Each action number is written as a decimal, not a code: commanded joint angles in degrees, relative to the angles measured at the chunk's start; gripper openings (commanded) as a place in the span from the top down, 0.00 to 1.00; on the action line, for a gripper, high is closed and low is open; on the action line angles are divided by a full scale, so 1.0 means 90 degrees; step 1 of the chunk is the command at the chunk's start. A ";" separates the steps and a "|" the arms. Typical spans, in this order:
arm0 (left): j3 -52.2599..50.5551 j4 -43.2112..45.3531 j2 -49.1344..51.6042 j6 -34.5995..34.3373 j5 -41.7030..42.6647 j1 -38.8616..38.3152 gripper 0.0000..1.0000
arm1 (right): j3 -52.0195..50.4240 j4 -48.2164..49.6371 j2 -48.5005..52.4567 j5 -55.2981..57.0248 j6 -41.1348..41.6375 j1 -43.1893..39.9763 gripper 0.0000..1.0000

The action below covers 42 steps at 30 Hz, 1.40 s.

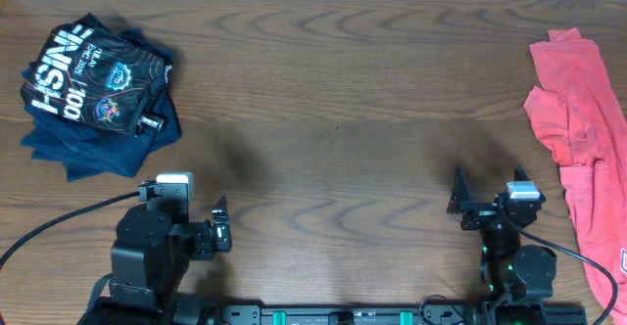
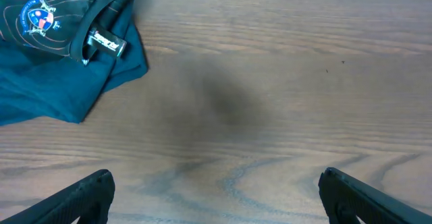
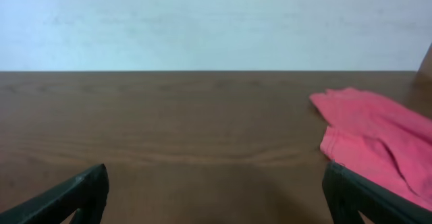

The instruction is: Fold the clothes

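Find the black jersey (image 1: pixel 98 75) at the far left corner of the table (image 1: pixel 333 119), bunched up small on top of a dark cloth (image 1: pixel 93 159) and touching it. Hard to tell whether neatly folded or just piled. See the left fingers (image 1: pixel 221 225) near the front edge, spread wide apart, holding nothing, well apart from the jersey. See the right fingers (image 1: pixel 460 203) on the other side, also spread wide, also holding nothing, with only the red shirt (image 1: pixel 578 139) nearby. Watch out when reaching in: easy to pinch the dark cloth along with the jersey and drag both out together. Easy too to catch just the top layer and pull the bundle into a mess. Might shove the whole pile farther away by coming in too low. Might grab the red shirt by mistake with the right fingers, being so close to it. Long way across from the right fingers to the jersey, so maybe only one side to work with, and then a crooked fold.
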 commanded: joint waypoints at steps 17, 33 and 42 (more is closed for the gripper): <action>-0.0015 -0.0019 -0.0012 -0.0010 -0.0051 0.0024 0.02 | -0.0007 -0.0029 -0.0032 -0.0070 -0.0117 -0.0080 0.01; -0.0015 -0.0019 -0.0012 -0.0010 -0.0051 0.0024 0.02 | -0.0007 -0.0027 -0.0032 -0.0070 -0.0117 -0.0080 0.01; -0.0323 -0.0231 -0.0546 0.0080 -0.0165 0.0435 0.02 | -0.0007 -0.0029 -0.0032 -0.0070 -0.0114 -0.0080 0.01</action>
